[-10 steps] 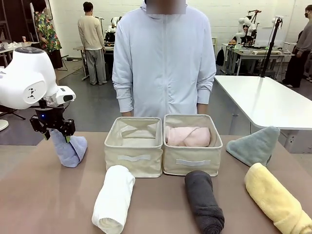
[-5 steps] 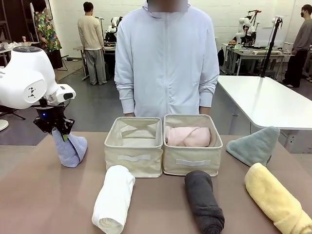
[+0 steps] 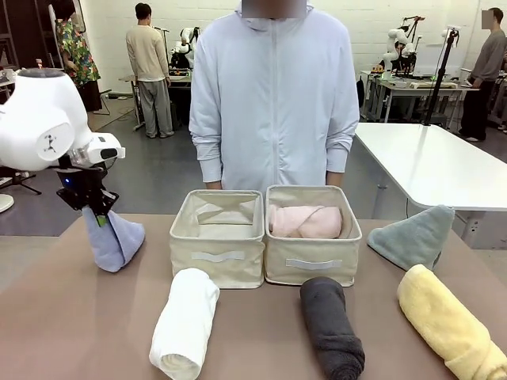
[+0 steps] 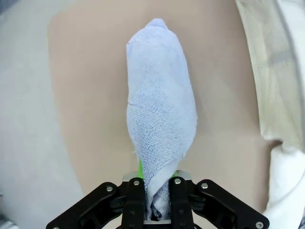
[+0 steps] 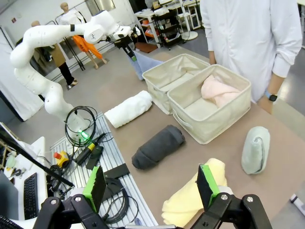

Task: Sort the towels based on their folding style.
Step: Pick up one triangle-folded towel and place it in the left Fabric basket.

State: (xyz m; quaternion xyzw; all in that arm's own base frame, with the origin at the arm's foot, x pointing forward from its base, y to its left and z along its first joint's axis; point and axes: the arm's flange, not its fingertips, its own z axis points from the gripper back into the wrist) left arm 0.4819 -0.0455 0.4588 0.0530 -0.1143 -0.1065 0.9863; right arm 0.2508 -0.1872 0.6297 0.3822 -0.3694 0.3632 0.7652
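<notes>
At the table's left, my left gripper (image 3: 99, 212) (image 4: 155, 200) is shut on the top corner of the light blue folded towel (image 3: 115, 241) (image 4: 159, 119), whose lower end hangs down to the tabletop. A pink rolled towel (image 3: 305, 222) lies in the right bin (image 3: 313, 265). On the table in front lie the white roll (image 3: 186, 321), the dark grey roll (image 3: 331, 324) and the yellow roll (image 3: 447, 324). The sage-green folded towel (image 3: 413, 236) sits at the right. My right gripper (image 5: 151, 186) hangs open high above the yellow roll (image 5: 190, 200), holding nothing.
Two beige fabric bins stand side by side at mid-table; the left bin (image 3: 216, 255) holds no towel. A person in a pale jacket (image 3: 273, 95) stands right behind the bins. Cables and a black box (image 5: 116, 171) lie on a slatted metal base beside the table.
My left gripper's fingers have closed onto the light blue towel's top corner, pinching it narrow, and the towel now stands a little straighter. The right arm has not moved.
</notes>
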